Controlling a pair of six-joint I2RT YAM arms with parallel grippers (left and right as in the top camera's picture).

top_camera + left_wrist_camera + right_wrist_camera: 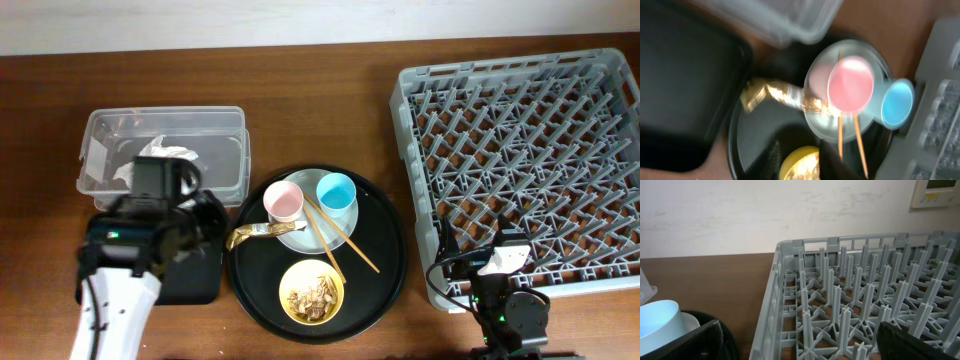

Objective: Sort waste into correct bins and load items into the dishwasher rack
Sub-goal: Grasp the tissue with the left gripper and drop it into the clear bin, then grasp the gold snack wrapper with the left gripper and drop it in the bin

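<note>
Flanking the crowded round tray [382,250] — rack [520,150] and clear box [100,150] beyond — left hand [805,165], nearly shut, and right hand [805,350], wide open, are empty.

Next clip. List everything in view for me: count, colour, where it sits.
Rack: 1, grey, right.
Clear box: 1, clear, back left.
Tissue: 1, white, in clear box.
Small tray: 1, black, front left, partly under left arm.
Round tray: 1, black, centre.
Plate: 1, pale, on round tray.
Cups: 2, pink cup on plate, blue cup at its rim.
Chopsticks: 2, wooden, across plate.
Wrapper: 1, gold, at plate's left edge.
Bowl: 1, yellow, front of round tray.
Scraps: several, beige, in bowl.
Table: 1, brown.
Arms: 2, left arm white and black, right arm black, by rack; left jaws nearly closed, right jaws open.
</note>
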